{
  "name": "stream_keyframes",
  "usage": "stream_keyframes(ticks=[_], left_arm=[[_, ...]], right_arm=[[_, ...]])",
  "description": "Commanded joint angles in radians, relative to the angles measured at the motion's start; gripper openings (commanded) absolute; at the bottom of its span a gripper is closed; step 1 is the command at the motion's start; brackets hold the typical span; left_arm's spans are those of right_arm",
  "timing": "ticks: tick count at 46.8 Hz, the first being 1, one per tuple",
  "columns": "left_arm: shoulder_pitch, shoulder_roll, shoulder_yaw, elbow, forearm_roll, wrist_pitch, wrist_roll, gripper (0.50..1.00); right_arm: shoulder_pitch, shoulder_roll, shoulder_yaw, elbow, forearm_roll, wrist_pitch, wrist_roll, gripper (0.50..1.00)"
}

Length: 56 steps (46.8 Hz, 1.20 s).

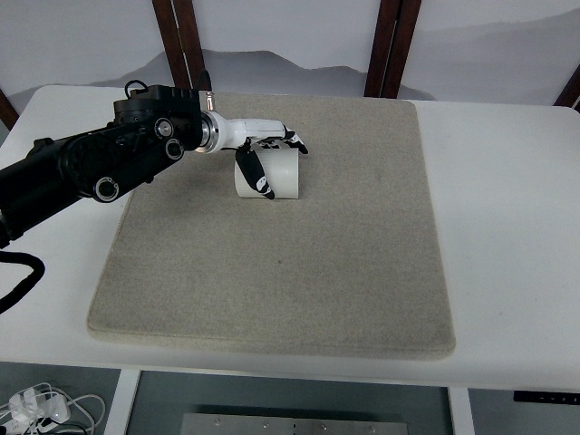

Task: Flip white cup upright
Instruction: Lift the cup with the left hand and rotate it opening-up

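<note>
The left hand [265, 145] reaches in from the left edge on a black arm and sits right on the white cup [268, 174], with the cup directly beneath and between its digits: the fingers [288, 136] arch over the far side of the cup while the thumb [254, 172] comes down across its near-left face. So the hand is closed around the cup, or very nearly; contact looks made on both sides, though how firmly it is clamped I cannot tell from this steep view. The right hand does not show at all, so the left is the only one near the cup. The cup rests on the beige mat [290, 281], in its far-left part, just below the hand's palm. It reads as a plain white, smooth-walled cylinder with no handle visible; no open mouth shows from above, which suggests it is either mouth-down or lying with its axis roughly along the mat, and I cannot say which. The flip, in my judgement, depends on the wrist tilting one end of the cup up while the fingers and thumb hold opposite walls, then setting the base down on the mat.
</note>
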State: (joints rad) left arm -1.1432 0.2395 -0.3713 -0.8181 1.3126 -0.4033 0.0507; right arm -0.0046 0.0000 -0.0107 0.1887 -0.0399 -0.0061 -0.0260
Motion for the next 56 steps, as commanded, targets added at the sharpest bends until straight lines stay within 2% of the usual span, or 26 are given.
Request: stream_keyframes(ticks=[1,6,13,25,37,44,56], left_arm=[[-0.001,0.0,-0.002,0.001,-0.004,0.0,0.0,0.746],[-0.004,0.001,-0.005,0.001,-0.006,-0.002,0.0,0.641],[-0.012,0.001,-0.017,0.014,-0.018,-0.002,0.0,0.613],[-0.016,0.001,-0.121,0.042,-0.104,-0.015,-0.011,0.613],[-0.02,0.015,-0.149,0.065,-0.41,-0.015,-0.017,0.63],[-0.016,0.018,-0.182,0.117,-0.552,-0.02,-0.026,0.63],[0.013,0.017,-0.238,0.194,-0.705,-0.086,-0.132,0.632]], right_arm=[[0.0,0.0,0.0,0.0,0.0,0.0,0.0,0.952],[0.0,0.0,0.0,0.0,0.0,0.0,0.0,0.952],[0.0,0.0,0.0,0.0,0.0,0.0,0.0,0.952],[0.0,0.0,0.0,0.0,0.0,0.0,0.0,0.952],[0.0,0.0,0.0,0.0,0.0,0.0,0.0,0.952],[0.0,0.0,0.0,0.0,0.0,0.0,0.0,0.952],[0.0,0.0,0.0,0.0,0.0,0.0,0.0,0.952]])
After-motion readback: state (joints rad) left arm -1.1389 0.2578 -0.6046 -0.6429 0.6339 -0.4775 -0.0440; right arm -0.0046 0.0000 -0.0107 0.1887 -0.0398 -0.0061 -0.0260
